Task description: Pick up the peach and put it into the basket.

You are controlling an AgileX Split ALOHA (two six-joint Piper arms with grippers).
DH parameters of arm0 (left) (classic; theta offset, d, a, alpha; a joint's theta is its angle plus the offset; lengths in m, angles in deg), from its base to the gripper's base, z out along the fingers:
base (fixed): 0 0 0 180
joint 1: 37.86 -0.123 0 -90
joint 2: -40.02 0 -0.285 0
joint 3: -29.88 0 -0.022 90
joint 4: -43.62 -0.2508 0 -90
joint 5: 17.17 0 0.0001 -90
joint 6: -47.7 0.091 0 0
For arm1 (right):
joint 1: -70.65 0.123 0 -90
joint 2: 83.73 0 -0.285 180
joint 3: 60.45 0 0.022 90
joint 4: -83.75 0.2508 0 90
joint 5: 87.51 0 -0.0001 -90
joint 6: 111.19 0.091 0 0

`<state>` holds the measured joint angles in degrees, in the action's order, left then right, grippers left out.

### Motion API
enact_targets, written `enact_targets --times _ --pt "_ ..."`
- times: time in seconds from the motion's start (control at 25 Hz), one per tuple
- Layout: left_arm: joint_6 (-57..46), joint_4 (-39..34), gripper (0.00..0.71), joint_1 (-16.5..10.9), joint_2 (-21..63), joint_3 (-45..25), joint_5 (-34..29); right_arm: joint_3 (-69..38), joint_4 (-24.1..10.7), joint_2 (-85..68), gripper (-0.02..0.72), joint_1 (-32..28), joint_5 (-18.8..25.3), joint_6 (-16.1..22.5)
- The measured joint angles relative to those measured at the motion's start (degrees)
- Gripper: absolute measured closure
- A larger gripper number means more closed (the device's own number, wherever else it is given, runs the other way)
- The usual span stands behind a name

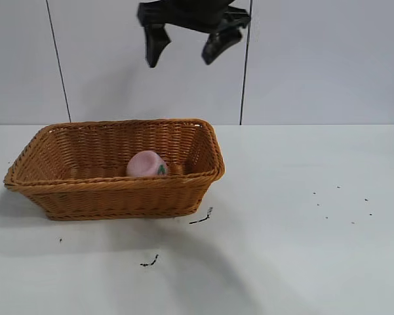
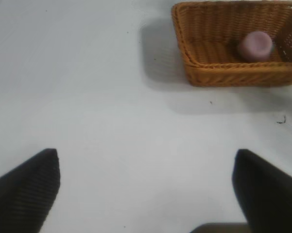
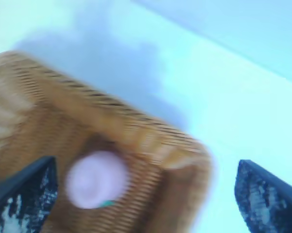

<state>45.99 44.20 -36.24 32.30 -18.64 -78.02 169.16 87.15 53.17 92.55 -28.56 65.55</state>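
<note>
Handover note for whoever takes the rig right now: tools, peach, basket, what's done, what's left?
Right tool: open, empty, up in the air above the basket's right part.
Left tool: open, empty, over bare table away from the basket; looks idle.
Peach: lying inside the basket, towards its right end, free of both tools.
Basket: upright on the table, nothing else seen in it.
Done: peach is in the basket and released.
Left: probably only bringing the right arm back to rest; no further handling looks needed.
</note>
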Motion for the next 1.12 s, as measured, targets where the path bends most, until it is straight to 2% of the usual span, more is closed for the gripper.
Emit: enact_targets --times 0.24,0.44,0.68,0.92,1.12 --pt "0.0 0.0 0.017 0.0 0.0 0.0 0.0 0.0 -0.9 0.0 0.015 -12.1 1.7 0.0" --pt "0.0 0.0 0.017 0.0 0.0 0.0 0.0 0.0 -1.2 0.0 0.008 -17.7 5.3 0.0" --pt "0.0 0.0 0.017 0.0 0.0 0.0 0.0 0.0 -3.4 0.0 0.008 -18.7 10.1 0.0" --pt "0.0 0.0 0.017 0.0 0.0 0.0 0.0 -1.0 -4.3 -1.6 0.008 -18.7 10.4 1.3" --pt "0.0 0.0 0.017 0.0 0.0 0.0 0.0 -14.0 -4.4 -14.5 0.008 -18.7 10.3 2.8"
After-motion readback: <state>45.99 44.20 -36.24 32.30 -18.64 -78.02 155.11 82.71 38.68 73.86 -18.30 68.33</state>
